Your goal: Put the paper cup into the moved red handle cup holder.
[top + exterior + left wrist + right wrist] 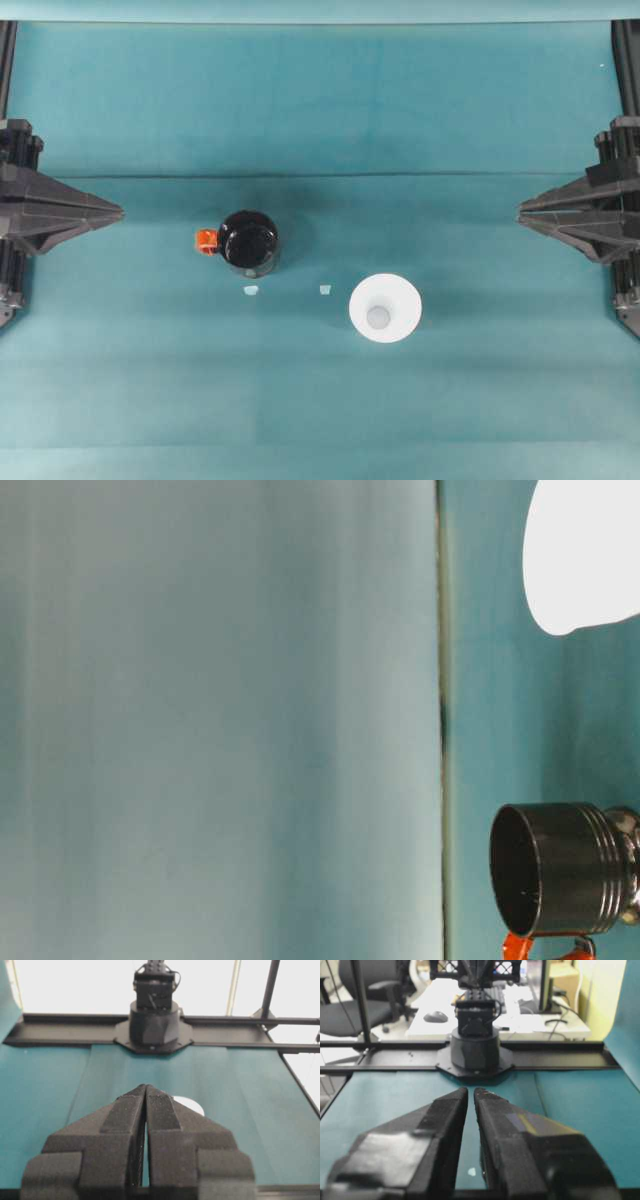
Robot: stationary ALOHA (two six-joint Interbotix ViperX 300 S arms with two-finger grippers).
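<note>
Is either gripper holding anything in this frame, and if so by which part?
Nothing is held. The left gripper and right gripper sit shut and empty at the table's sides, while the paper cup and red handle cup holder stand free.

In the table-level view the cup [585,555] is cut by the picture's edges, an overexposed white blur, and the holder [560,870] loses its base and most of its handle [545,948]. In the left wrist view the left gripper [145,1091] hides most of the cup (only a white sliver shows).
</note>
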